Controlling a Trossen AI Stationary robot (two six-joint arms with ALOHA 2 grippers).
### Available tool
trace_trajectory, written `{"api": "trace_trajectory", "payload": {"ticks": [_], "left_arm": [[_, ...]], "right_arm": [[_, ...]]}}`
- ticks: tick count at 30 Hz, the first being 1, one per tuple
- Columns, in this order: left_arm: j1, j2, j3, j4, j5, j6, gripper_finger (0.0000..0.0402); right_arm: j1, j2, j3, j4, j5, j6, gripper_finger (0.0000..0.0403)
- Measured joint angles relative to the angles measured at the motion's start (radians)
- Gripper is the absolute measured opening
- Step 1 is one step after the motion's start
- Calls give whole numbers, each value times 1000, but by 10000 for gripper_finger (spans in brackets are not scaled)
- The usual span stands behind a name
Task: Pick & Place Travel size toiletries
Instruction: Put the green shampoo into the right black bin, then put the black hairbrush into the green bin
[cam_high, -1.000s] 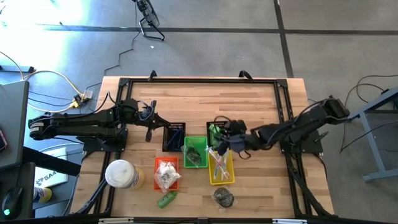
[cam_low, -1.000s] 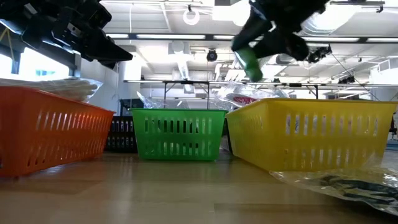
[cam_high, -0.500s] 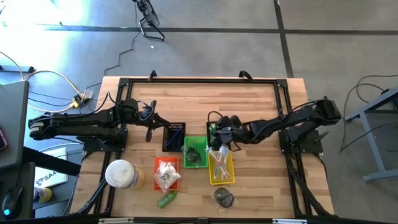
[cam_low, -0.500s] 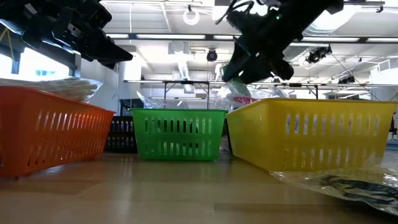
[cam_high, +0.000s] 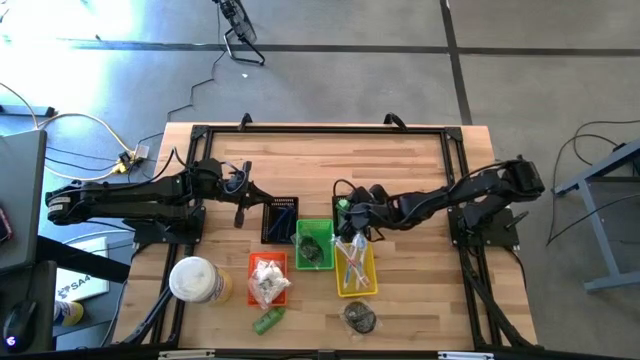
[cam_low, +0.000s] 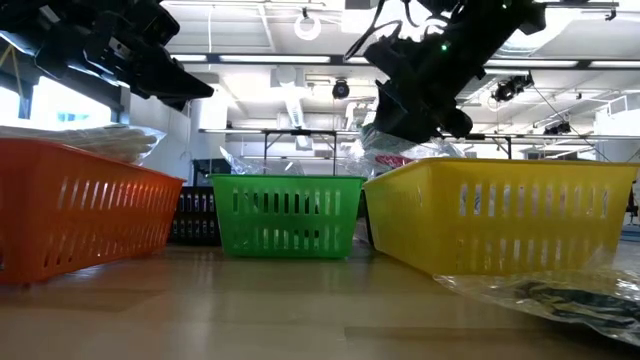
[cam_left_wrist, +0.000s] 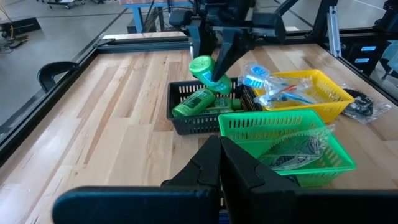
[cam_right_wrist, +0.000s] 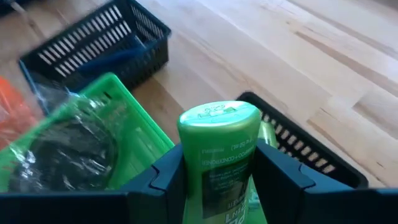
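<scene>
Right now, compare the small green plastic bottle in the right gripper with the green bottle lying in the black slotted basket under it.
The held green bottle is clamped between the right gripper fingers, in the air; the lying green bottle rests loose inside the black basket. The held one stands tilted with its cap toward the basket; the other lies on its side. Both are small green capped bottles.

Daylight flooding in at 10 o'clock, glare whitening floor (cam_high: 110, 30) in high view. Ceiling lamps (cam_low: 308, 22) glowing in low view, arms silhouetting dark against them. Foreground plastic wrap (cam_low: 560, 295) blurring at 4 o'clock. Right wrist view smearing near black basket (cam_right_wrist: 99, 43); table (cam_high: 330, 170) lying evenly lit.
</scene>
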Motion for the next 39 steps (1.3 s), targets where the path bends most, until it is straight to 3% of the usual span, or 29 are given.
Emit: {"api": "trace_trajectory", "payload": {"ticks": [14,26,34,39], "left_arm": [[0,0,0,1,1,2,0],[0,0,0,0,1,3,0],[0,0,0,-1,1,3,0],[0,0,0,0,1,3,0]], "right_arm": [[-14,85,0,9,-51,-10,151],[-16,76,0,24,-78,-69,242],[-19,-29,0,24,-85,-114,223],[-19,-129,0,24,-178,-139,202]]}}
